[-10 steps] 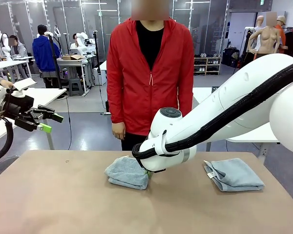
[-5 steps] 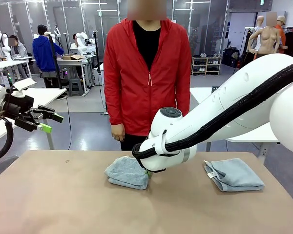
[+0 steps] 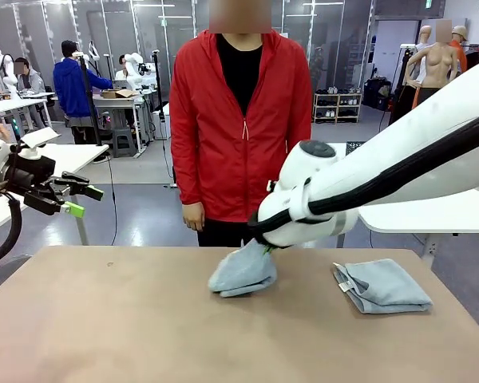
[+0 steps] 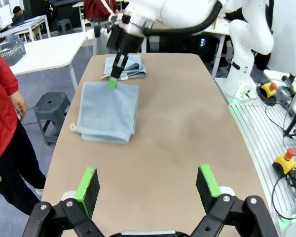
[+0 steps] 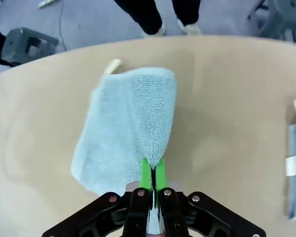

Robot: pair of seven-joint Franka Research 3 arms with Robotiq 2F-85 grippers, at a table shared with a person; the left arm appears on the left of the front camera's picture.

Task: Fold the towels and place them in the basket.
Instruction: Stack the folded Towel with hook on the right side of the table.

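**Right pincer clamped on folded towel**

The right pincer [image 5: 152,177] is pressed together on an edge of a folded towel [image 3: 243,271] at frame centre, above the tabletop [image 3: 104,319]. A second folded towel [image 3: 381,286] is seen at centre right. The left pincer [image 4: 147,182] is spread wide, holding nothing.

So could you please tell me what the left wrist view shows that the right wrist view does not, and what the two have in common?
Left wrist view alone: the left gripper, jaws wide open and empty above the table, plus the whole second folded towel lying beyond the held one.

Right wrist view alone: a close look at the right gripper, jaws shut on a pinched fold of the towel, and the person's shoes past the table edge.

Both: that gripped towel, hanging from the right gripper and touching the tabletop.
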